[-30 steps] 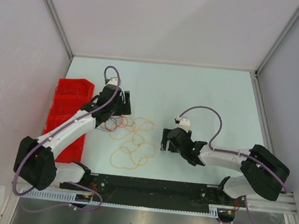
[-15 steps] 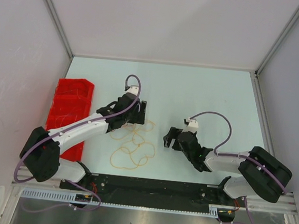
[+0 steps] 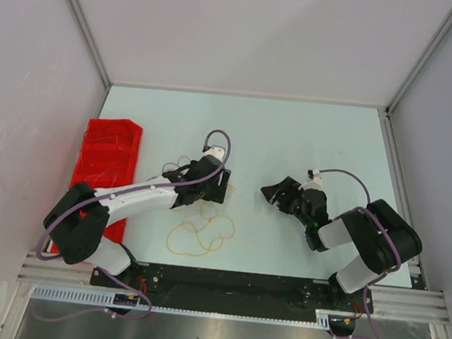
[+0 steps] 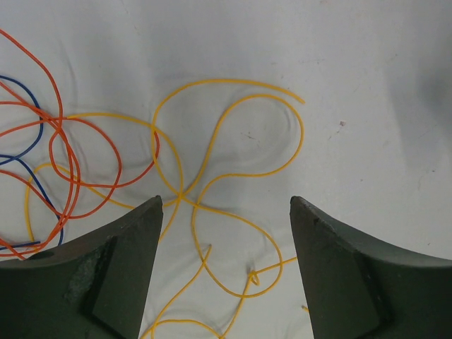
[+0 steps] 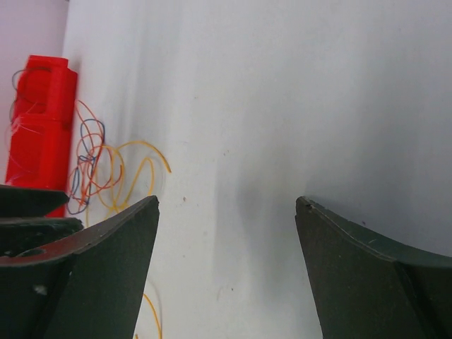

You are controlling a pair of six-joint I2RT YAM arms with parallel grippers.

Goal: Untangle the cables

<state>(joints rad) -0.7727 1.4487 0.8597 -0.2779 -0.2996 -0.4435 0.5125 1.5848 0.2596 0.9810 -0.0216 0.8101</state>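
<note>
The cables lie left of the table's centre. Yellow-orange loops spread toward the near edge, and a darker tangle lies behind my left arm. My left gripper hovers over the top of the yellow loops. In the left wrist view it is open, with yellow cable crossing between its fingers, nothing pinched. Red-orange and blue strands curl at the left. My right gripper is open over bare table, right of the cables.
A red bin stands along the left edge of the table, holding a few thin strands. White walls close in the back and both sides. A black rail runs along the near edge.
My left arm swung right, from beside the red bin to over the yellow loops. My right arm drew back and turned, carrying its gripper slightly right and farther from the cables.
</note>
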